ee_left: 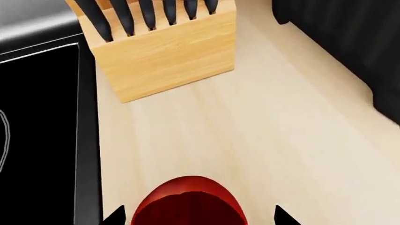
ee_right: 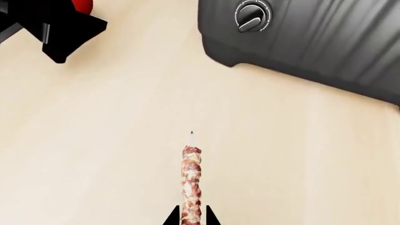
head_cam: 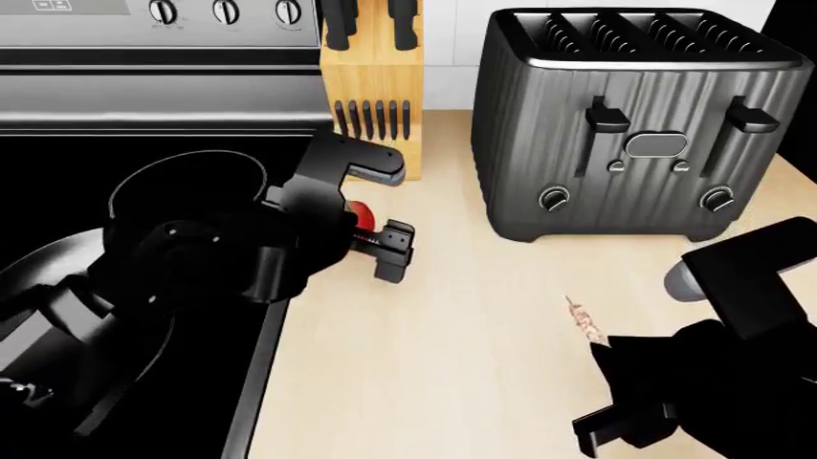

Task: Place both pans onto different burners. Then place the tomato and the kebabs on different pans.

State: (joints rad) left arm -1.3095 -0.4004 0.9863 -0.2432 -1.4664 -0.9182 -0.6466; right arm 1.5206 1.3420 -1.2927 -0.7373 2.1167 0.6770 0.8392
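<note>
Tomato (ee_left: 189,204): glossy red, sitting between the spread left gripper (ee_left: 196,216).
Kebabs (ee_right: 191,185): reddish-brown chunks, being pinched by the right gripper (ee_right: 190,216).

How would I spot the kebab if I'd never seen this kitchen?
Find the big dark toaster on the pale wooden counter. In front of it, toward the robot, lies the kebab: a thin skewer of mottled reddish-brown meat with a bare pointed tip, its near end between the right hand's fingertips. The only other food, the tomato, is round and red.

1 tomato (head_cam: 363,214), 1 kebab skewer (ee_right: 191,183), 2 pans (head_cam: 186,191), 1 toaster (head_cam: 626,124), 1 knife block (head_cam: 370,72).
</note>
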